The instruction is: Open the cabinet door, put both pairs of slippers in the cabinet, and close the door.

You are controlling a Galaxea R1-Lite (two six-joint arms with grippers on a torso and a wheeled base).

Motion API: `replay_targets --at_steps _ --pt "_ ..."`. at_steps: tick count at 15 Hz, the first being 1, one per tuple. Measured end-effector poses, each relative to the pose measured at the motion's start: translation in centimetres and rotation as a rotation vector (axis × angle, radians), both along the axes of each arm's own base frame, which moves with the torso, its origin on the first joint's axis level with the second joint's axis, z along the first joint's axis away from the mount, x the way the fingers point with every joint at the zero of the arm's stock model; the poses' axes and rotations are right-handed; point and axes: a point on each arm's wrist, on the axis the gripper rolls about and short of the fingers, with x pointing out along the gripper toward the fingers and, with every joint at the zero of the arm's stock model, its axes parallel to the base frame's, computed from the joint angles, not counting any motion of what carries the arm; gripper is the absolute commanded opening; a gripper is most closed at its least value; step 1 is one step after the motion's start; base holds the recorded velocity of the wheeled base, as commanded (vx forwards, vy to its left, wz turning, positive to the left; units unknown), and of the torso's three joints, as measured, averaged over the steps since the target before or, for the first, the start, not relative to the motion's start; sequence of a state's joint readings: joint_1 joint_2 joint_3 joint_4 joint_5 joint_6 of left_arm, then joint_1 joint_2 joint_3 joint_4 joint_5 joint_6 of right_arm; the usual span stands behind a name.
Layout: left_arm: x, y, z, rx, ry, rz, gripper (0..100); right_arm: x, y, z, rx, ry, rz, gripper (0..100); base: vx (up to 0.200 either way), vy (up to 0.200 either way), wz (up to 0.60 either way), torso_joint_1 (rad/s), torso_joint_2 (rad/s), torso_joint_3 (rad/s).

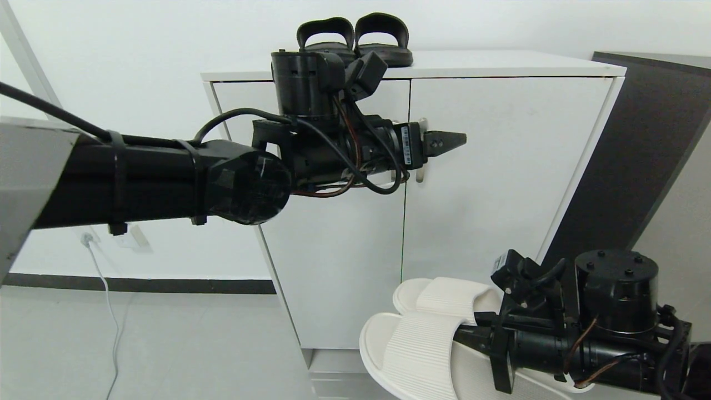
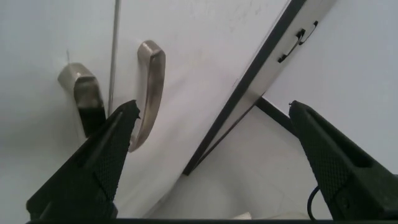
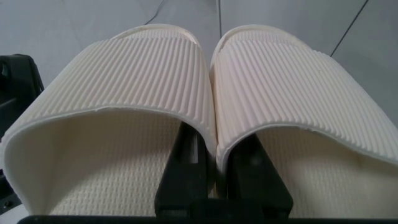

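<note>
Left arm (image 1: 166,178) high and outstretched, jaws wide apart; right arm (image 1: 583,344) low, jaws tight on the white slippers (image 1: 414,344).

White cabinet (image 1: 500,183) stands on grey floor (image 1: 183,344), back to wall. Pair of black slippers (image 1: 355,36) side by side on cabinet top, left of middle. White cable (image 1: 115,339) trails on floor, left of cabinet.

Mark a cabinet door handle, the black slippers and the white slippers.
door handle (image 2: 153,93), left wrist view, middle of bar
black slippers (image 1: 382,20), head view, one strap
white slippers (image 3: 143,68), right wrist view, ribbed strap
</note>
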State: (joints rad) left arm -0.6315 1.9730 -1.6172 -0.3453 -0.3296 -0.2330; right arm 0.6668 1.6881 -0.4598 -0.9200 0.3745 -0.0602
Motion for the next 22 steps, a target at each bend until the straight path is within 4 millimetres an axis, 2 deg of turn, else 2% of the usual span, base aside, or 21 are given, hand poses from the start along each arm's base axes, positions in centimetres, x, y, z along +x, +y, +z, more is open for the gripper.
replay_targets --at_steps 7,8,15,18,22 --pt "1.5 -0.6 -0.6 0.015 0.020 0.016 100 0.0 0.0 0.0 -0.001 0.002 -0.001 0 0.000 0.000 0.00 0.000 0.00 0.000" --pt "1.5 -0.7 -0.7 0.016 0.022 0.014 0 0.0 0.0 -0.1 -0.001 0.003 -0.001 0 0.000 0.000 0.00 0.000 0.00 0.000" --pt "1.4 -0.8 -1.3 0.018 0.054 0.017 0 -0.2 0.0 -0.3 -0.004 0.015 0.019 0 0.000 0.000 0.00 0.000 0.00 0.000" --pt "0.0 -1.1 -1.6 0.023 0.060 -0.011 0 -0.7 -0.1 -0.7 0.002 0.045 0.095 0 0.000 0.000 0.00 0.000 0.00 0.000" --pt "-2.9 -1.8 -1.6 0.017 0.046 -0.074 0 -1.3 -0.1 -1.1 -0.005 0.059 0.134 0 0.000 0.000 0.00 0.000 0.00 0.000"
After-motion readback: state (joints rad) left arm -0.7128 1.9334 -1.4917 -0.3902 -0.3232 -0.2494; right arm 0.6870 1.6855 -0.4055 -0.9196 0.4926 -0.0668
